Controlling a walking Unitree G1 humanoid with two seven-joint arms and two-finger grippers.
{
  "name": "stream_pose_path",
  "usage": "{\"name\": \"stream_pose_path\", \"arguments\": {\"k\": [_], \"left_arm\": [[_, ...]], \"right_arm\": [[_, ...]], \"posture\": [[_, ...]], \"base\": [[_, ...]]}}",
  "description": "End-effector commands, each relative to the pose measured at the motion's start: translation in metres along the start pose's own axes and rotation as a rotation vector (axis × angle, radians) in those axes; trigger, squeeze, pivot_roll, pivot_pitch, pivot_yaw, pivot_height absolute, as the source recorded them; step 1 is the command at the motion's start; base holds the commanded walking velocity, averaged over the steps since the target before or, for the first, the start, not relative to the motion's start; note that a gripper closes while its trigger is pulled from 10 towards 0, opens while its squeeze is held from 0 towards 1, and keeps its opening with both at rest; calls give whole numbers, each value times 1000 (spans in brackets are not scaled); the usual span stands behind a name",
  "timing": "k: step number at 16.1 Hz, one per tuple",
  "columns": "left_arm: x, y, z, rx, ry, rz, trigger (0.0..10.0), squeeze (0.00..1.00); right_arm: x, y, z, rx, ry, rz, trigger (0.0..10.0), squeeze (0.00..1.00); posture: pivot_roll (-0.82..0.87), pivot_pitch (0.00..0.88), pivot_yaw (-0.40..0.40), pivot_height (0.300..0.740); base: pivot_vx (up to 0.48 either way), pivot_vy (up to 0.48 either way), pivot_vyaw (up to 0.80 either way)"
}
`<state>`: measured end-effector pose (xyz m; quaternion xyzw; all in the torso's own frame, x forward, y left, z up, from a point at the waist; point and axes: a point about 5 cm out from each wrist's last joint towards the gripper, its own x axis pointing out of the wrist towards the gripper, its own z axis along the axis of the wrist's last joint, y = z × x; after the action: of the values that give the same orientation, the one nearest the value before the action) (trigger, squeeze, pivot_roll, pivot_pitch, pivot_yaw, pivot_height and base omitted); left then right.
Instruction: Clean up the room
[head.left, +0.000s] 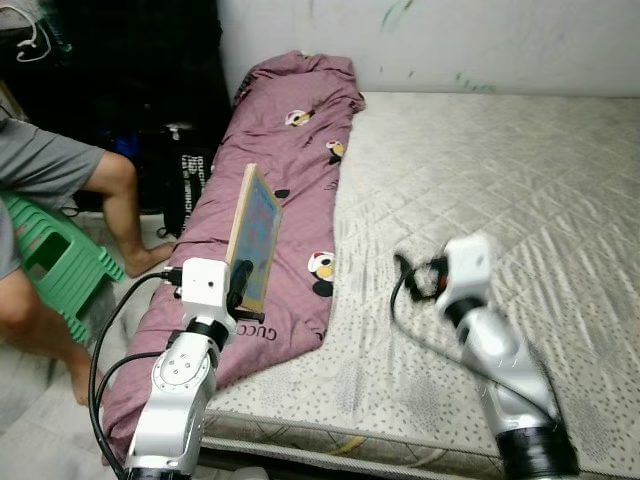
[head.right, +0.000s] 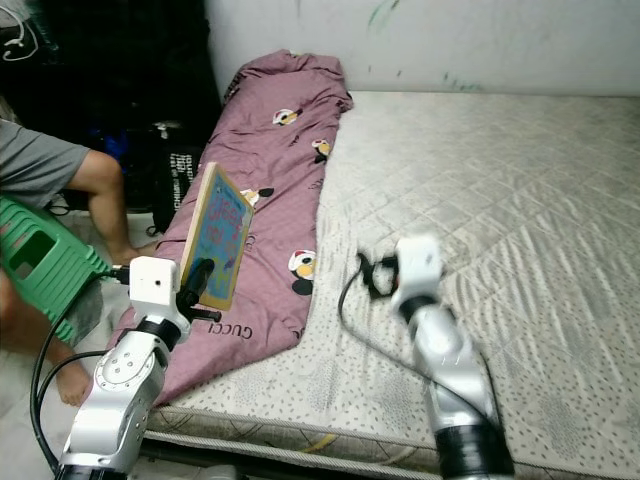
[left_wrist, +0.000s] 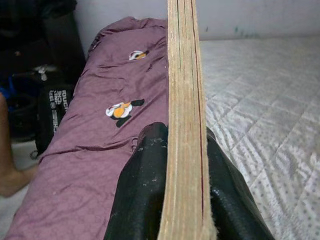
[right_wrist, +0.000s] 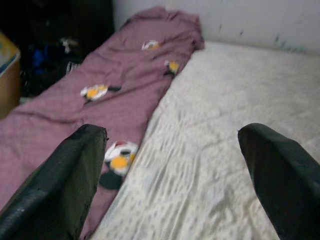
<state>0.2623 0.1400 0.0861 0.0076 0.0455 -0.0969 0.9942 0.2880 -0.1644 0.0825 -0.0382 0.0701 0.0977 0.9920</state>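
Two silver arms reach over a bed. Left gripper (left_wrist: 185, 165) is raised above the near end of a mauve quilted blanket with cartoon penguin prints (head.left: 285, 170). Its black fingers (left_wrist: 145, 190) are clamped on the lower edge of a thin wooden-edged board with a blue printed face (head.left: 255, 235). Board stands nearly upright, tilted a little, printed face toward the mattress side. Left wrist view looks straight along the board's pale layered edge (left_wrist: 185, 100), one finger pressed to each flat side.

Right gripper (right_wrist: 175, 175) hovers over the grey-white quilted mattress (head.left: 500, 180), close to the blanket's inner edge. Its fingers (right_wrist: 65, 185) are spread wide apart, nothing between them. Head views blur this arm. A black cable (head.left: 400, 300) loops from its wrist down toward the mattress.

Blanket lies lengthwise along the left side of the bed, from the white wall (head.left: 420, 40) at the head down to the near corner, where it drapes over the mattress edge. Dark lettering shows near its lower hem.

A person sits on a green plastic stool (head.left: 50, 260) left of the bed, in grey shorts, bare leg (head.left: 125, 210) and foot on the floor. Dark bags (head.left: 180, 175) rest against the bedside between the person and the blanket; detail there is too dim to read.
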Motion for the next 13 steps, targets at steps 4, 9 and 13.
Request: {"name": "stream_pose_path", "arguments": {"k": [4, 9, 13], "left_arm": [[11, 12, 5, 66, -60, 37, 10000, 0], [0, 5, 6, 116, -93, 3, 10000, 0], [-4, 10, 7, 90, -98, 27, 10000, 0]], "right_arm": [[3, 6, 2, 97, -73, -187, 10000, 0], [-11, 1, -6, 89, -77, -248, 10000, 0], [-14, -12, -8, 124, -65, -304, 10000, 0]], "posture": [[-28, 0, 63, 740], [-47, 0, 86, 740], [-47, 0, 69, 740]], "base": [[0, 0, 0], [0, 0, -480], [0, 0, -358]]}}
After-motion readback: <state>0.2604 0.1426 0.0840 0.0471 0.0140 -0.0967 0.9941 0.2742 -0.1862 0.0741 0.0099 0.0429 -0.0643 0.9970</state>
